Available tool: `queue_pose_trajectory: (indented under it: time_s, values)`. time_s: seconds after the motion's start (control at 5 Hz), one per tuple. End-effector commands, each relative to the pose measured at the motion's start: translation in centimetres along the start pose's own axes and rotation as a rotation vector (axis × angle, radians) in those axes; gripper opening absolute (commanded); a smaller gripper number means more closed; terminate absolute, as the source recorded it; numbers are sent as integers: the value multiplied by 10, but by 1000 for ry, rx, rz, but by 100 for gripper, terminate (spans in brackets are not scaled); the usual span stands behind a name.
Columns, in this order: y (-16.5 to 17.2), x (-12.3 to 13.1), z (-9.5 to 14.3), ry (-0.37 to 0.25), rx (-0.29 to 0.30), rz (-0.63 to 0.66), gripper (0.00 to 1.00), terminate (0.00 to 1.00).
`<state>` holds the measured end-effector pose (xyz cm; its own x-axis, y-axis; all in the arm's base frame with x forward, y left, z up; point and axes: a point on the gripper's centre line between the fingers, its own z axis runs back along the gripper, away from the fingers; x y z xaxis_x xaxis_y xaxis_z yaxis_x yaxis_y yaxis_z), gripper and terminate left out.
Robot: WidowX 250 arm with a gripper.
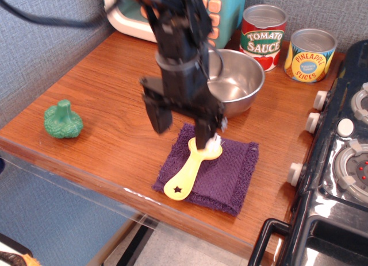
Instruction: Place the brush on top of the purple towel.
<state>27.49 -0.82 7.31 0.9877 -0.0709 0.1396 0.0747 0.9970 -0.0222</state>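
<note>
Brush (191,168) lies on towel (215,174); pincer (183,126) spread apart above, empty. Light, stiff plastic.

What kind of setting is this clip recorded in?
Most likely a toy kitchen mock-up: a wooden counter beside a play stove, with a tomato sauce can and a steel bowl.

A yellow brush (188,172) with a black-looking star hole lay on a dark purple towel (221,175), under a black gripper (183,125), on a reddish-brown wood-grain table (109,99), with a green broccoli toy (62,120) at left, a silver bowl (238,82), and red-and-green and yellow-and-blue labelled cans (263,36) far right.
</note>
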Motion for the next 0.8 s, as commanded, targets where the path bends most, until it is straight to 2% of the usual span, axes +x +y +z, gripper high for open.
queue_pose_trajectory:
  time_s: [0.0, 0.2, 0.4, 0.6]
  values:
    - [41, 2, 47, -75, 18, 39, 100, 0]
    - [47, 4, 44, -44, 13, 39, 100, 0]
    - [47, 4, 44, -44, 13, 39, 100, 0]
    - [47, 4, 44, -44, 13, 39, 100, 100]
